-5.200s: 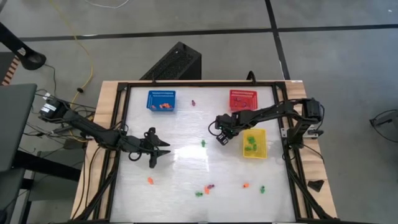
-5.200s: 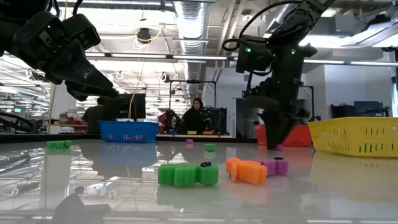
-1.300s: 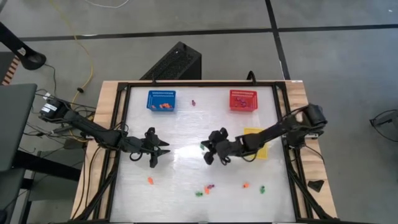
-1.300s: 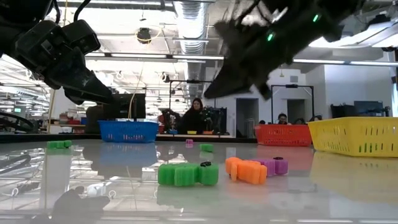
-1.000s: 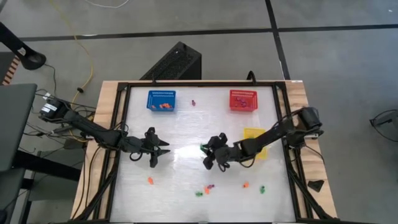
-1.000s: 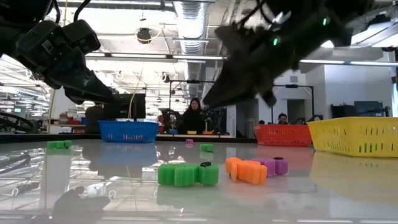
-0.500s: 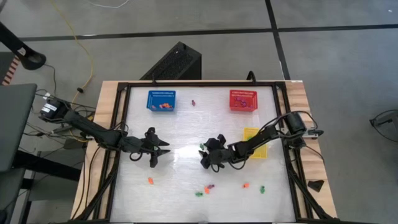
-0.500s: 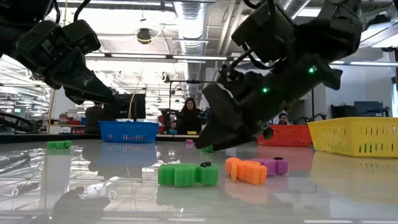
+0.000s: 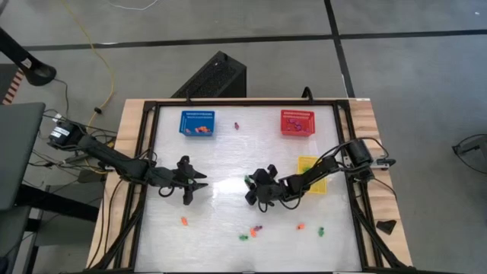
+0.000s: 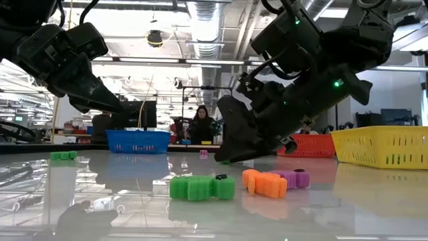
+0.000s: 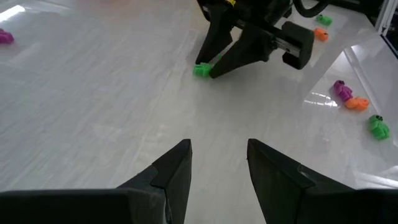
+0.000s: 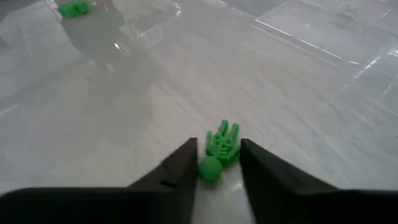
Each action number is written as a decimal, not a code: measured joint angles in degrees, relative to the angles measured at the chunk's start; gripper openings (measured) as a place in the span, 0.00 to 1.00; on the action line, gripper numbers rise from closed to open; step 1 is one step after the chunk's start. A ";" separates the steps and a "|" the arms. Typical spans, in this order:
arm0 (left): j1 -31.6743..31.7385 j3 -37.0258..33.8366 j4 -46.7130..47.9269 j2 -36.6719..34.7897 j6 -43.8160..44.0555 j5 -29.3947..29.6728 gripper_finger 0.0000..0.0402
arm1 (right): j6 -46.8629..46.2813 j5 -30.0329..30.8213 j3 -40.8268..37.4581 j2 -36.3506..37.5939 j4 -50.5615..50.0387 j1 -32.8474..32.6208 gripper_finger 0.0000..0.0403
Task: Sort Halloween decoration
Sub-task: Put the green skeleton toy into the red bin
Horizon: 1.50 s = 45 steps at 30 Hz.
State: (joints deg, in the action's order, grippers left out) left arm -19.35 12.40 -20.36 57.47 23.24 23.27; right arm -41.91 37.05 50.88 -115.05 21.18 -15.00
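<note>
In the high view, the left gripper (image 9: 199, 185) is waiting in the left half of the table (image 9: 228, 152), and in its own wrist view its two fingers (image 11: 171, 171) are standing apart with only bare table between them, holding nothing. In the upper left of the table the blue basket (image 9: 198, 122) is sitting, and below the left gripper, near the lower left, a small orange trinket (image 9: 183, 221) is lying alone. A tiny purple trinket (image 9: 236, 125) is resting in the upper middle, between the blue basket and the red basket (image 9: 297, 122). In the middle of the frame the right gripper (image 9: 249, 192) is reaching down to the table surface at a green trinket (image 12: 219, 152), a little hand shape. In the right wrist view this piece is lying between the two fingertips (image 12: 180, 163), with narrow gaps on each side; I cannot tell if the jaws are already pressing on it. Lower in the middle, a green, an orange and a purple trinket (image 9: 251, 231) are lying close together, and more to the right another orange one (image 9: 300, 226) and a green one (image 9: 321, 230). The yellow basket (image 9: 313, 175) is sitting at the right side, partly under the right arm.
</note>
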 joint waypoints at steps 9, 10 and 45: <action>-0.01 0.00 -0.02 0.00 0.02 0.02 0.36 | 1.54 -0.49 -0.05 1.52 0.28 0.00 0.15; -0.01 0.00 -0.02 0.00 0.02 0.02 0.36 | 1.97 -0.98 -0.09 2.32 -0.11 0.01 0.15; -0.02 0.00 -0.07 0.00 0.59 0.00 0.36 | -29.74 -7.29 -0.14 48.29 -92.34 -7.37 0.19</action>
State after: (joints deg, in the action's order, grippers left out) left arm -19.38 12.40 -20.43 57.47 23.83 23.27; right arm -71.64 29.76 50.74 -66.76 -71.16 -22.37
